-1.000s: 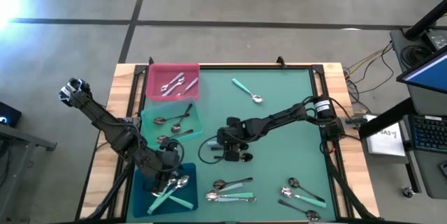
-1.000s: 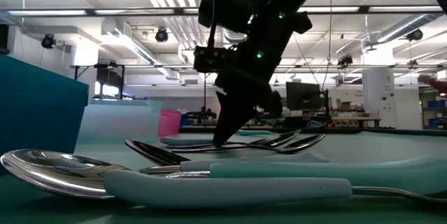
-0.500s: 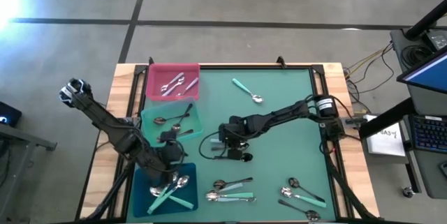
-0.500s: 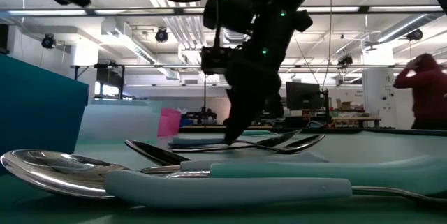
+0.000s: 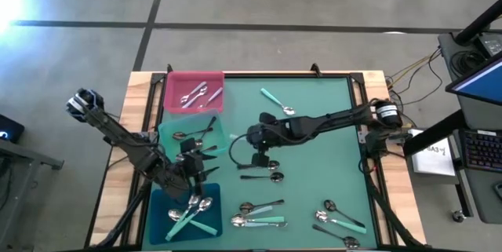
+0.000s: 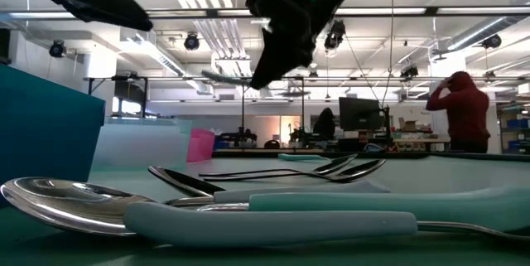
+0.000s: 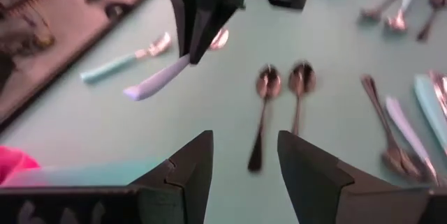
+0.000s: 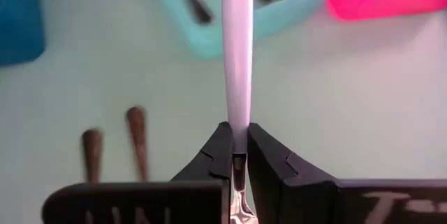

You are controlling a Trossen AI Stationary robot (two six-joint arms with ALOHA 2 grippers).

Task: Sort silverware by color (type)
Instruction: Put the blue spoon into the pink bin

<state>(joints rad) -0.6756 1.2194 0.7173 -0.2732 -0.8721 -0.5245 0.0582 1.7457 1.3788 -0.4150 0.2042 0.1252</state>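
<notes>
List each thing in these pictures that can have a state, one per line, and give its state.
Right gripper: shut on a pale-handled utensil, lifted above the mat.
Pale-handled utensil: held by its neck, off the table.
Left gripper: open, holding nothing.
Pink tray: holds silver utensils.
Green tray: holds black-handled utensils.
Blue tray: holds mint-handled utensils.
Two black-handled spoons: lying loose on the mat.
</notes>
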